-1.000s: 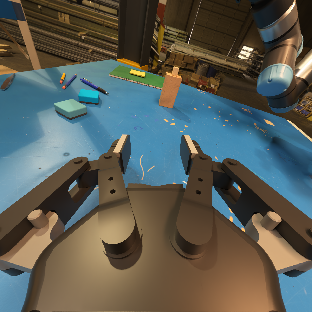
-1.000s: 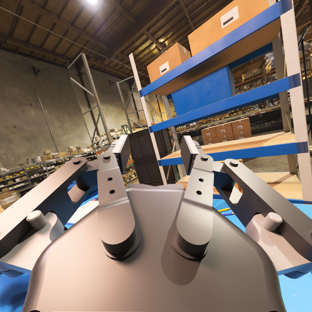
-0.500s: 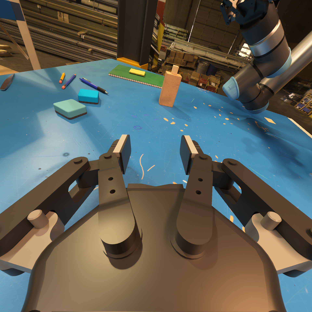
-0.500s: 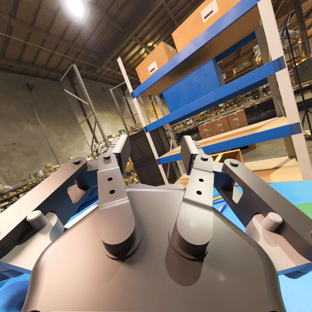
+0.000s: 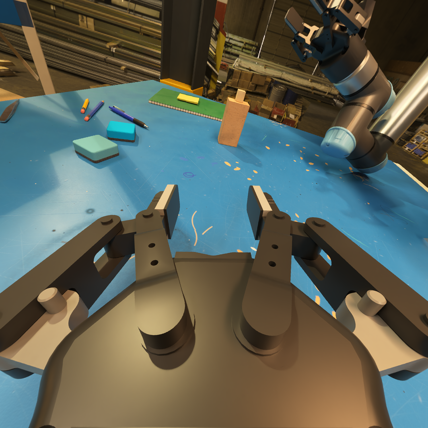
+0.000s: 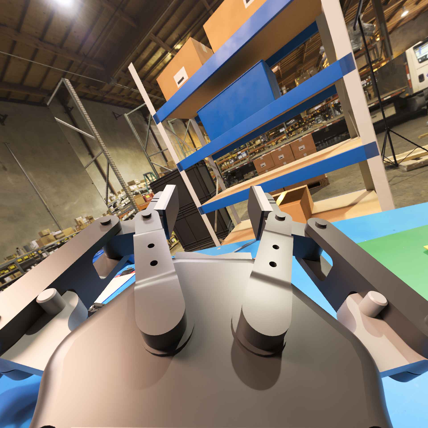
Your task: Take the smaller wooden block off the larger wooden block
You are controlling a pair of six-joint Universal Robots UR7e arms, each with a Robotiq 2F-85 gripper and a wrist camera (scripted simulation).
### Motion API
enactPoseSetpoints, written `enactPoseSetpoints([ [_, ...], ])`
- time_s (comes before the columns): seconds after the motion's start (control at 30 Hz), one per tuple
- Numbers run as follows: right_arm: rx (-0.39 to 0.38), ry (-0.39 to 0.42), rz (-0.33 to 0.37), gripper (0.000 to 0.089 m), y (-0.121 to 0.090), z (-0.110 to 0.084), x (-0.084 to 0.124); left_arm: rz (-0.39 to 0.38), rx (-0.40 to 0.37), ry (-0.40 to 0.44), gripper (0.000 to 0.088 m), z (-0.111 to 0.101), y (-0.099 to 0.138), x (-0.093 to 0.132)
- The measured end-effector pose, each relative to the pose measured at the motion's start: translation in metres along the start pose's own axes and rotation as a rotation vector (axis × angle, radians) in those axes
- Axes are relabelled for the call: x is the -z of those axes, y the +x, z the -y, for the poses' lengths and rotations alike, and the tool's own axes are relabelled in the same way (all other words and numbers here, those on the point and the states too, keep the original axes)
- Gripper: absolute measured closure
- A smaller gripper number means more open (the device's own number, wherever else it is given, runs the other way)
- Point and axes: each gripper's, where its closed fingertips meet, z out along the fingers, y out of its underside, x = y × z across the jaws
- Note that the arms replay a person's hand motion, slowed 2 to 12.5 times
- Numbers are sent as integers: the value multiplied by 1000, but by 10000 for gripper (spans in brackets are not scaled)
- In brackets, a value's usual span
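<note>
In the left wrist view, a tall larger wooden block (image 5: 232,121) stands upright on the blue table (image 5: 208,176), with the smaller wooden block (image 5: 240,95) on its top. My left gripper (image 5: 213,203) is open and empty, low over the table, well short of the blocks. My right gripper (image 6: 213,203) is open and empty. It also shows in the left wrist view (image 5: 301,32), high up to the right of the blocks. The blocks do not show in the right wrist view.
A green notebook (image 5: 185,105) with a yellow pad (image 5: 188,98) lies behind the blocks. Two sponges (image 5: 96,147) (image 5: 121,130), a pen (image 5: 128,116) and two pencils (image 5: 93,110) lie at the left. The right arm's elbow (image 5: 352,139) hangs at the right. Blue shelving (image 6: 266,115) stands beyond the table.
The right arm has swung leftward toward the blocks, bringing its gripper into the left wrist view. The right wrist view has turned, and the green notebook has come into it. The left gripper has stayed put.
</note>
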Motion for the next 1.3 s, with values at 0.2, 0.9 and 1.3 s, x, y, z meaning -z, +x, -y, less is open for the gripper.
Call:
enactPoseSetpoints([
  [0.2, 1, -25, -32, 354, 9, -11, 6, 0, 2, -1, 355, -1, 0, 0],
  [0.9, 40, -118, -117, 353, 24, -34, 16, 0, 5, -15, 355, -4, -1, -4],
  [1.3, 59, -212, -202, 351, 38, -50, 21, 1, 4, -16, 354, -4, -1, -5],
])
